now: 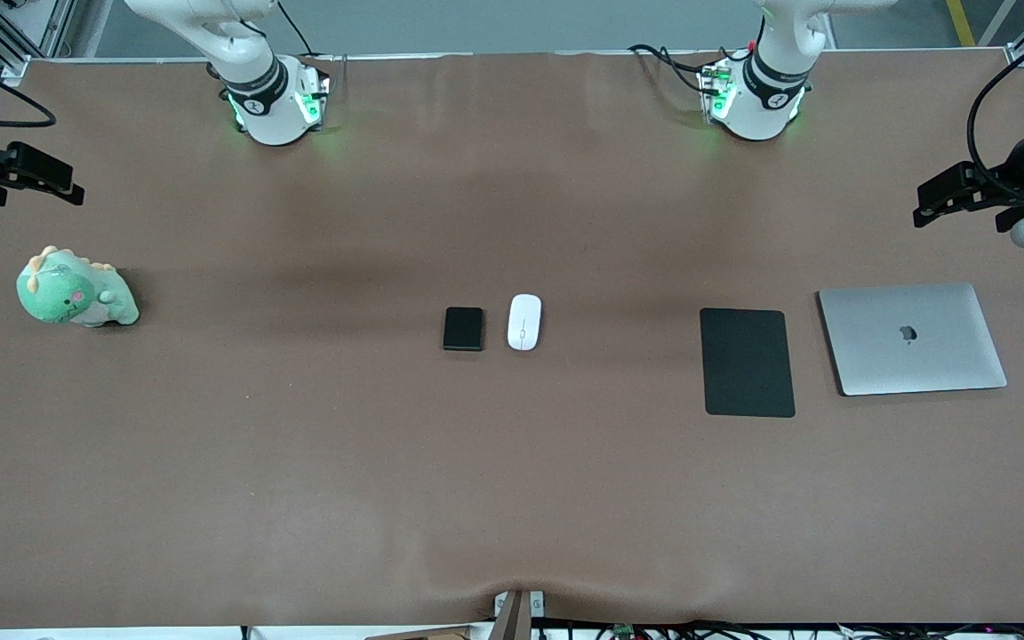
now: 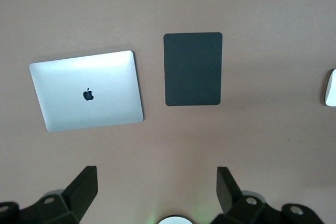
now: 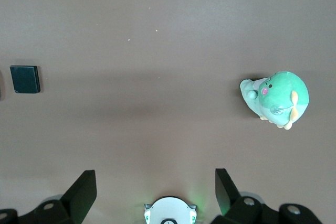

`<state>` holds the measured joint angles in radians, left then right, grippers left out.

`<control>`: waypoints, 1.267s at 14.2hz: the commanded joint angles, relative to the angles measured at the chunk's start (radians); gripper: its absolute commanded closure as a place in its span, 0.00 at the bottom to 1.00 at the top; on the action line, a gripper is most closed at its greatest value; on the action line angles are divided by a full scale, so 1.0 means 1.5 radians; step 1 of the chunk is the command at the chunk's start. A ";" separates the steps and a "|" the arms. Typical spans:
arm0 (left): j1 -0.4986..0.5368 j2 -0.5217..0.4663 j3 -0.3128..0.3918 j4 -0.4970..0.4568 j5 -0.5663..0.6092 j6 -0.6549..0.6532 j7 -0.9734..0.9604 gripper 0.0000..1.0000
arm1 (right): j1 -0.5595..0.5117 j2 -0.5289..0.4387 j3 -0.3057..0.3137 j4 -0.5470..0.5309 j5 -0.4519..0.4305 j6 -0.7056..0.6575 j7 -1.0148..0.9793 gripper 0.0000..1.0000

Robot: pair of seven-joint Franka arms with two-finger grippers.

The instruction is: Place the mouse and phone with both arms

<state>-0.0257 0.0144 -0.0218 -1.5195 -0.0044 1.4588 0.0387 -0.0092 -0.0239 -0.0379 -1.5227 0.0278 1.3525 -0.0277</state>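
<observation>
The white oval mouse [image 1: 524, 322] lies at the table's middle. The small black phone [image 1: 463, 329] lies right beside it, toward the right arm's end. The mouse shows only as a sliver at the edge of the left wrist view [image 2: 330, 87]. The phone also shows in the right wrist view [image 3: 25, 79]. My left gripper [image 1: 965, 206] hangs open and empty over the left arm's end of the table; in its wrist view [image 2: 156, 184] the jaws stand wide apart. My right gripper [image 1: 19, 182] hangs open and empty over the right arm's end, its jaws wide apart in its wrist view [image 3: 155, 184].
A large flat black mouse pad [image 1: 747, 362] and a closed silver laptop [image 1: 912, 338] lie side by side toward the left arm's end; both show in the left wrist view, the pad [image 2: 192, 69] beside the laptop [image 2: 89, 90]. A green plush dinosaur [image 1: 75, 293] sits at the right arm's end.
</observation>
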 commanded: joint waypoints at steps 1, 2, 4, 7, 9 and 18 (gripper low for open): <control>0.002 0.005 -0.005 0.008 0.010 -0.001 0.011 0.00 | -0.011 -0.014 0.008 -0.009 -0.007 -0.004 -0.009 0.00; 0.002 0.005 -0.004 0.009 0.010 -0.002 0.011 0.00 | -0.011 -0.014 0.007 -0.009 -0.007 -0.004 -0.009 0.00; 0.001 0.006 -0.004 0.011 0.009 -0.002 0.010 0.00 | -0.011 -0.013 0.008 -0.009 -0.007 -0.003 -0.009 0.00; -0.004 0.011 -0.005 0.012 0.008 -0.002 0.001 0.00 | -0.010 -0.013 0.008 -0.009 -0.006 -0.003 -0.009 0.00; -0.004 0.015 -0.024 0.012 0.009 -0.002 -0.011 0.00 | -0.010 -0.013 0.008 -0.009 -0.006 -0.003 -0.009 0.00; -0.008 0.058 -0.138 0.007 -0.003 0.021 -0.202 0.00 | -0.011 -0.013 0.008 -0.008 -0.006 -0.002 -0.009 0.00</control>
<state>-0.0395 0.0815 -0.1926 -1.5197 -0.0044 1.4804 -0.2087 -0.0092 -0.0239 -0.0377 -1.5227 0.0278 1.3524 -0.0278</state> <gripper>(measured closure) 0.000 0.000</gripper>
